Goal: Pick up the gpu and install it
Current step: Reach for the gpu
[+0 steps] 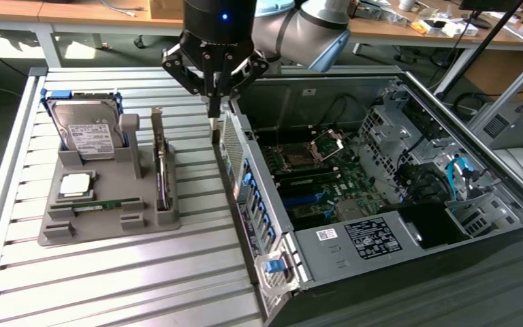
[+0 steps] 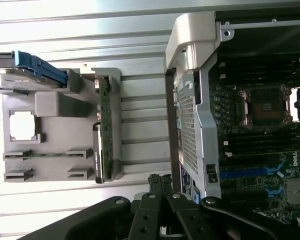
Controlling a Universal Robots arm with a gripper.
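**Gpu not yet lifted, gripper empty above the case wall**

None of the task's 2 steps shows as done. The gpu (image 1: 161, 167) stands on its long edge in a slot of the grey holder (image 1: 107, 231), on the exterior view's left, with its silver bracket at the far end. Nothing touches it. The gripper (image 1: 214, 107) hangs to the right of the card, above the gap between the holder and the computer case (image 1: 243, 170). Its jaws are pressed together with nothing between them, so both the pickup and the installing are judged to remain.

The holder also carries 3 other parts. A hard drive (image 1: 84, 133) stands upright at its far left, a square processor chip (image 1: 75, 184) lies flat nearer, and a slim green RAM stick (image 1: 98, 204) lies nearest. A grey post (image 1: 130, 136) of the holder rises just beside the card's far end.

The open case lies on the slatted table (image 1: 107, 286), with the motherboard (image 1: 312, 177) facing up. Its perforated wall stands between the holder and the board, and cables (image 1: 457, 177) crowd the right side. The wrist view shows a blue slot (image 2: 245, 172) on the board.
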